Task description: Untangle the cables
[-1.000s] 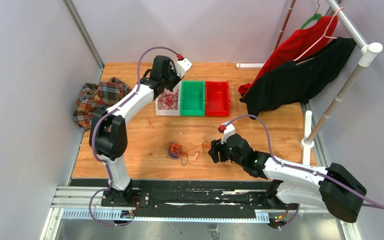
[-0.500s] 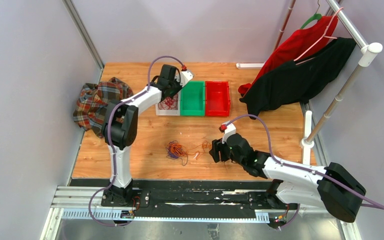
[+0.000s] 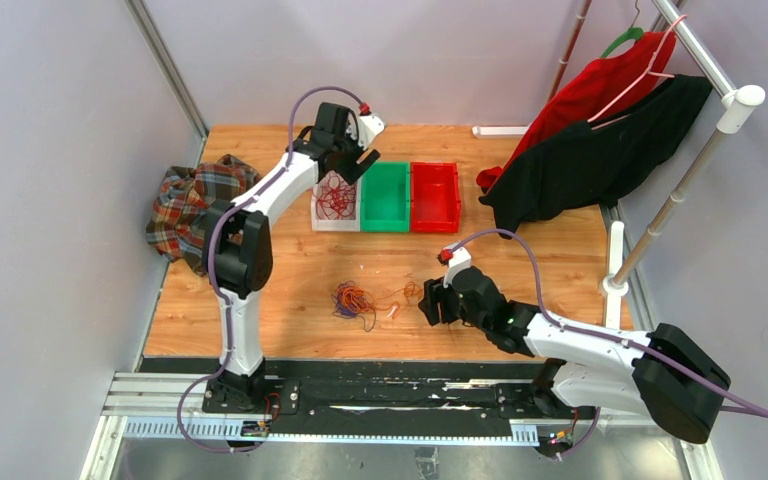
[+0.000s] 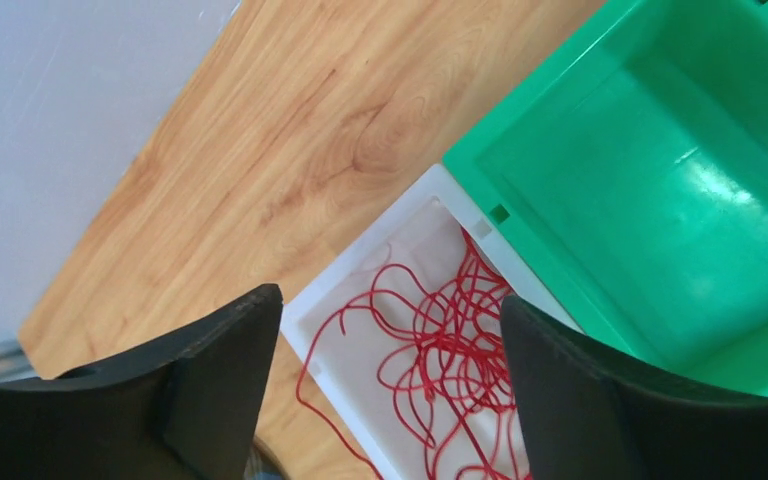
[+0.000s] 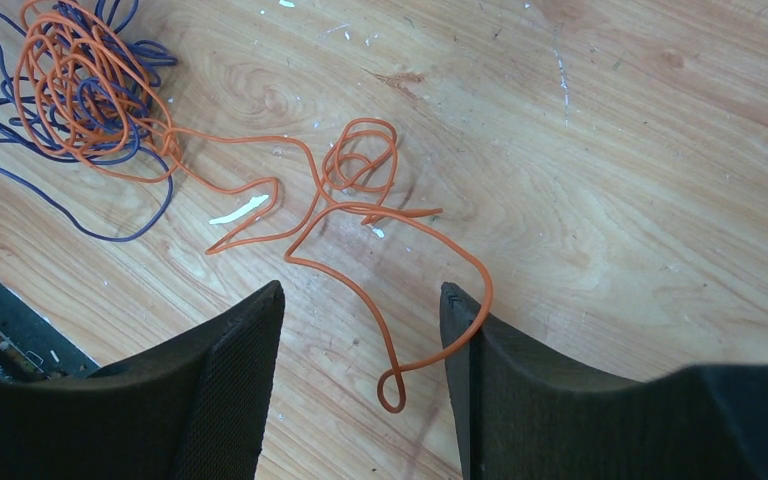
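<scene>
A tangle of orange and dark purple cables (image 3: pixel 353 301) (image 5: pixel 80 90) lies on the wooden table. One orange cable (image 5: pixel 335 195) trails out of it, and its looped end (image 5: pixel 390 390) lies between the fingers of my right gripper (image 5: pixel 360 290) (image 3: pixel 428 305), which is open and low over the table; the strand brushes the right fingertip. Loose red cables (image 4: pixel 450 350) (image 3: pixel 337 200) lie in the white bin (image 4: pixel 360 248). My left gripper (image 4: pixel 390 300) (image 3: pixel 345 165) hangs open above that bin, with nothing between its fingers.
A green bin (image 3: pixel 385 197) and a red bin (image 3: pixel 434 196) stand right of the white one. A plaid cloth (image 3: pixel 195 200) lies at the table's left edge. Red and black garments (image 3: pixel 600 140) hang on a rack at the back right. A white scrap (image 5: pixel 240 210) lies by the orange cable.
My left gripper was shut over the white bin, dipped toward it, and now stands open. The right arm has barely moved.
</scene>
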Robot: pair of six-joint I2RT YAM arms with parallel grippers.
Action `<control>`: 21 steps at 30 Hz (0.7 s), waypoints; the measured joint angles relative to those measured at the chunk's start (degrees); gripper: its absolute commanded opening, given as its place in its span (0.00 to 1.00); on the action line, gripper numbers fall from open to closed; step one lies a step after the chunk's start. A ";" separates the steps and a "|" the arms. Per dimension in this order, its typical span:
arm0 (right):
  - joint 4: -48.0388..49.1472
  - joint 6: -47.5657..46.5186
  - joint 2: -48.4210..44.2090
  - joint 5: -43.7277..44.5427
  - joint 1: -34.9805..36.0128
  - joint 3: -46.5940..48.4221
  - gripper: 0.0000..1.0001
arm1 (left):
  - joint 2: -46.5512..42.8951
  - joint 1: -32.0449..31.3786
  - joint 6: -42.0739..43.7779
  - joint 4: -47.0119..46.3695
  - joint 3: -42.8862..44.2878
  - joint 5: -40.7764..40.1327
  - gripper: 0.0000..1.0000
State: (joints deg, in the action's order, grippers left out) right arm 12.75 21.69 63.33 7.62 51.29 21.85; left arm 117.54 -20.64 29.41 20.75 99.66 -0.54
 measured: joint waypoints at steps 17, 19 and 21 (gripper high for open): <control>-0.17 0.00 -0.74 -0.39 0.00 0.00 0.58 | -1.27 17.03 -16.28 7.96 4.55 9.53 0.94; -0.17 0.00 -0.68 -0.55 0.00 0.00 0.58 | -0.07 18.95 -19.15 7.41 4.55 11.19 0.90; -0.17 0.00 -0.59 -0.57 0.00 0.00 0.58 | 1.44 19.91 -21.20 6.88 4.55 13.62 0.84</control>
State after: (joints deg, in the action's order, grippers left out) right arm 12.58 21.69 62.74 7.05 51.29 21.85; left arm 118.98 -0.73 8.21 27.64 104.20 13.08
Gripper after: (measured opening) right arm 0.583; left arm 0.916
